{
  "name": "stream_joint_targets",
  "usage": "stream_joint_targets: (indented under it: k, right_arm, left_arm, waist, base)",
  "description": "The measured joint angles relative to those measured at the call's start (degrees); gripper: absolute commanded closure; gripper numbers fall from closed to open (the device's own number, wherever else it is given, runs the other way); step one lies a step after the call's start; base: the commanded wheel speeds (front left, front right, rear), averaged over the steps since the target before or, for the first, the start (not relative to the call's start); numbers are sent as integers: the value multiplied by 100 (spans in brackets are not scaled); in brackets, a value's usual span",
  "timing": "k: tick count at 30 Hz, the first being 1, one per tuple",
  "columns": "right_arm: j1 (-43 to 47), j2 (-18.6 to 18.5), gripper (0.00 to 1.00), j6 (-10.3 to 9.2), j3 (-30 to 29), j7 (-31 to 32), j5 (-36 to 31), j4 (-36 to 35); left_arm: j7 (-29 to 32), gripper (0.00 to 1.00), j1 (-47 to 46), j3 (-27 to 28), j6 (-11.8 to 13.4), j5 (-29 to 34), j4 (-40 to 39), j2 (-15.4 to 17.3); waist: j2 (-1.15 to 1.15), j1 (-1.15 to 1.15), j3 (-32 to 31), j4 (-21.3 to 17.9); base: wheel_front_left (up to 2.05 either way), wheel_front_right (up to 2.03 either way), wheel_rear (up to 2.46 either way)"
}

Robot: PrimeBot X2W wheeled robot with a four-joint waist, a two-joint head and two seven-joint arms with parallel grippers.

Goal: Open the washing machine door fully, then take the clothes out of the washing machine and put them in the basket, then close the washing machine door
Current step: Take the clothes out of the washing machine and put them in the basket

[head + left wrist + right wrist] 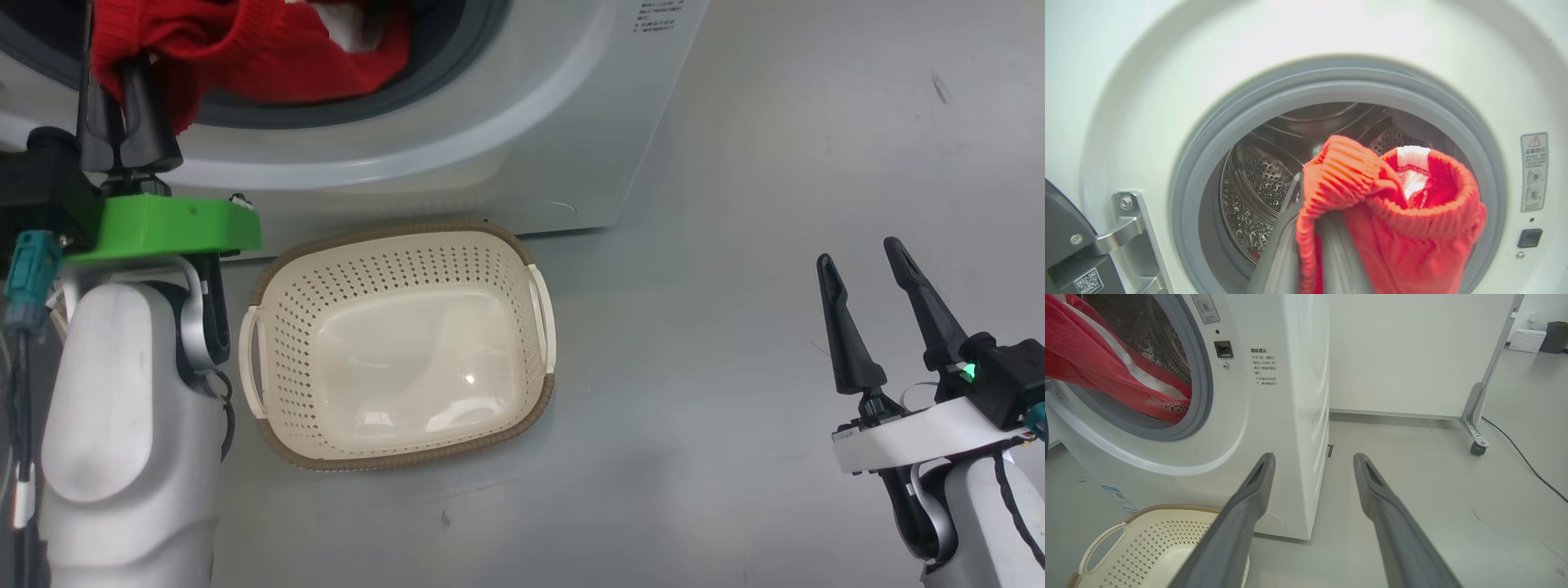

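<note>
My left gripper point(124, 90) is at the drum mouth of the white washing machine point(490, 139), shut on the red clothes point(269, 49). In the left wrist view the garment point(1392, 212) drapes over my fingers point(1280, 249), with a white strip at its collar, and hangs half out of the steel drum point(1257, 179). The black-rimmed door point(1065, 245) stands swung open at the left on its hinge point(1122, 228). The cream basket point(392, 278) sits on the floor below the opening, nothing in it. My right gripper point(859, 255) hovers open to the right of the machine.
A white partition panel point(1412, 355) on a castor point(1476, 447) stands behind the machine's right side. A black cable point(1523, 457) runs across the grey floor there. The basket's handle point(1102, 543) lies well to the left of my right gripper's fingers point(1237, 522).
</note>
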Motion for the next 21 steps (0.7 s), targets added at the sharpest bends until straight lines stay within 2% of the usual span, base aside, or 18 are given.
stream_joint_targets:
  k: [13, 21]
  right_arm:
    - [355, 58, 0, 0, 49, 0, -52, -7]
    - [359, 52, 0, 0, 125, 0, -52, -108]
  left_arm:
    - [-30, 100, 927, -157, 0, 113, -1042, 2]
    - [-30, 100, 1643, -519, 1, -387, -1098, 8]
  waist:
    - [0, 0, -480, 226]
    - [0, 0, -422, 237]
  base:
    - [0, 0, 0]
    - [0, 0, 0]
